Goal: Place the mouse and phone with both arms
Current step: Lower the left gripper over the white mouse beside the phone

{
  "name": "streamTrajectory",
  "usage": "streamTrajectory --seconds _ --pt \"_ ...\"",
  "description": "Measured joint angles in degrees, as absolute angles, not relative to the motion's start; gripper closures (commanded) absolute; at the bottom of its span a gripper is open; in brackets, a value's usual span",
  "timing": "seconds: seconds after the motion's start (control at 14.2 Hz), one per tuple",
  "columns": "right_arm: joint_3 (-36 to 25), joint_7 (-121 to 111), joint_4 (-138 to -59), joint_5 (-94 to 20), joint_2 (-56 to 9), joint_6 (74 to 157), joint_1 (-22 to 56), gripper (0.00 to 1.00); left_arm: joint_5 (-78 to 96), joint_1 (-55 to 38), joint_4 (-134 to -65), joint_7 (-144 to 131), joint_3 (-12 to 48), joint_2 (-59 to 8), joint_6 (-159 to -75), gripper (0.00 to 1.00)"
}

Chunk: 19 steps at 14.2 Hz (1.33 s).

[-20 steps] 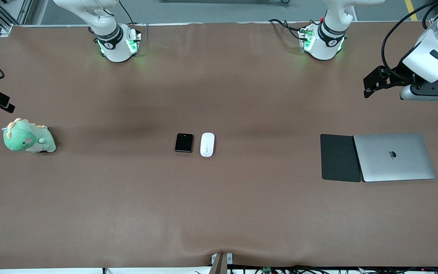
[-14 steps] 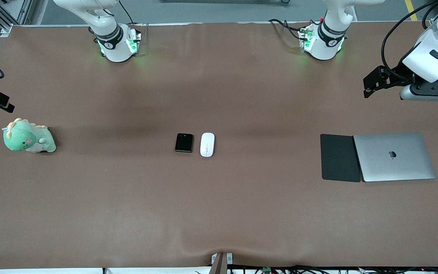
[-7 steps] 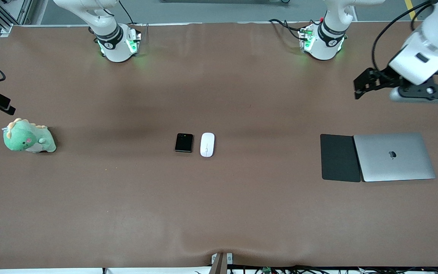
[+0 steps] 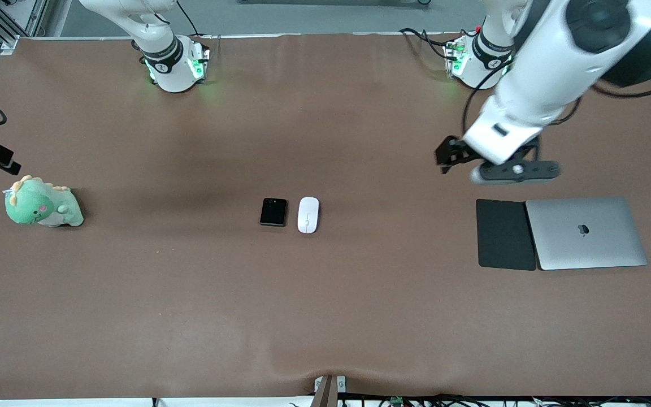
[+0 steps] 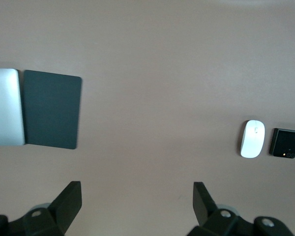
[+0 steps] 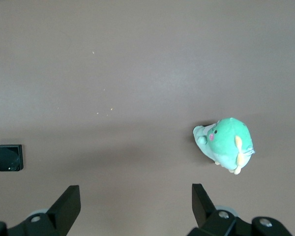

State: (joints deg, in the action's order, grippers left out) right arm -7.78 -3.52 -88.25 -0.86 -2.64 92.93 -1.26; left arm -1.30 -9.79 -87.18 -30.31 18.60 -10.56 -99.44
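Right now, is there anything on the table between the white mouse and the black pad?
No. In the front view the table is bare between the mouse and the black pad; the left wrist view shows the same.

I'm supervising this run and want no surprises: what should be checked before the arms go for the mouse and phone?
1. Left gripper open and empty, over bare table near the black pad: ok.
2. Right gripper open and empty: ok.
3. Mouse flat on the table, nothing on it: ok.
4. Phone beside the mouse, narrow gap between them: ok.
5. Laptop shut, touching the pad's edge: ok.
6. Where the phone should go: cannot tell.
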Motion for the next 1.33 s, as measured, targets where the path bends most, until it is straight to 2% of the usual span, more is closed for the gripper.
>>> streamTrajectory --seconds 0.98,1.33 --pt "-7.74 -4.26 -88.26 -1.26 -3.96 92.82 -1.84 0.00 -11.87 -24.94 -86.95 -50.80 18.82 -31.17 -119.31 0.00" --pt "-7.80 -4.36 -88.26 -1.28 -3.96 92.32 -2.22 0.00 -12.40 -28.32 -81.45 -51.97 18.12 -39.64 -121.21 0.00"
